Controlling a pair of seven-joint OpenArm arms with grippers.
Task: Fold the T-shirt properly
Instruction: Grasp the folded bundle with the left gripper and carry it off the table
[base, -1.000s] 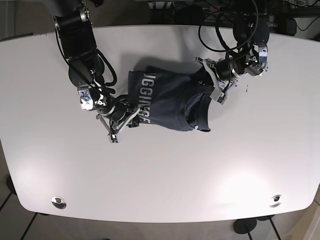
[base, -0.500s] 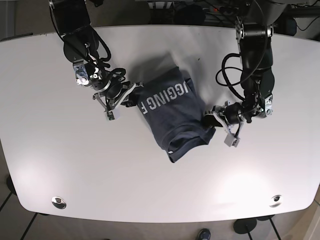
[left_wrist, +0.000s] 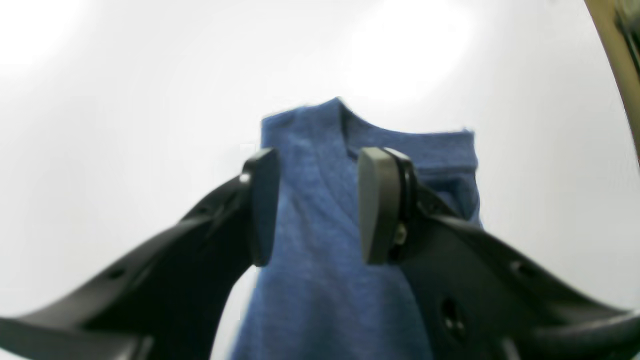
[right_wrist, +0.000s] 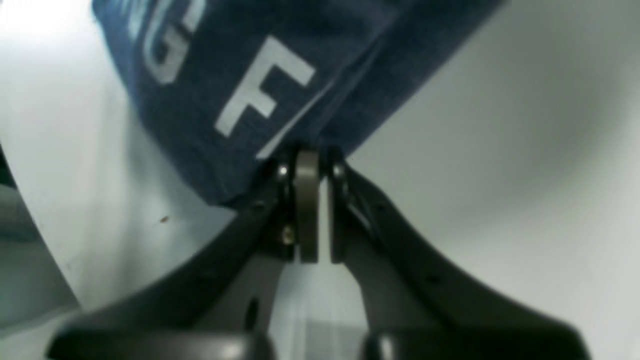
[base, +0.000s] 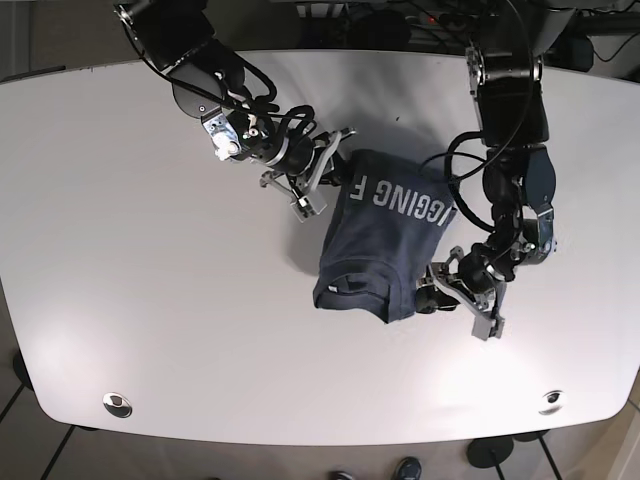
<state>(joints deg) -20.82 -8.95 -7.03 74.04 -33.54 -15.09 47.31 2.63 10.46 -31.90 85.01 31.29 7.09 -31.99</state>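
Two grippers at opposite corners of the T-shirt (base: 385, 235), which lies folded near the middle of the table (base: 120, 300), slightly toward the far edge. Since half a second ago, turned so the white lettering runs along the upper right edge instead of along the left side, with the collar end swung to the near side. Right gripper (base: 325, 180) shifted from the cloth's left side toward the table's middle, now at the upper left corner by the letter F; in the right wrist view (right_wrist: 312, 210) fingers pressed nearly together on the dark blue edge. Left gripper (base: 450, 290) rose a little and moved toward the near edge, at the lower right corner; in the left wrist view (left_wrist: 317, 205) fingers (left_wrist: 377, 205) spread well apart with blue cloth (left_wrist: 320, 235) showing between them, contact with the pads not clear.

Plain white tabletop with rounded corners, a round metal fitting (base: 117, 404) near each front corner. Dark floor and cables (base: 420, 15) beyond the far edge, caster wheels (base: 490, 452) below the near edge.
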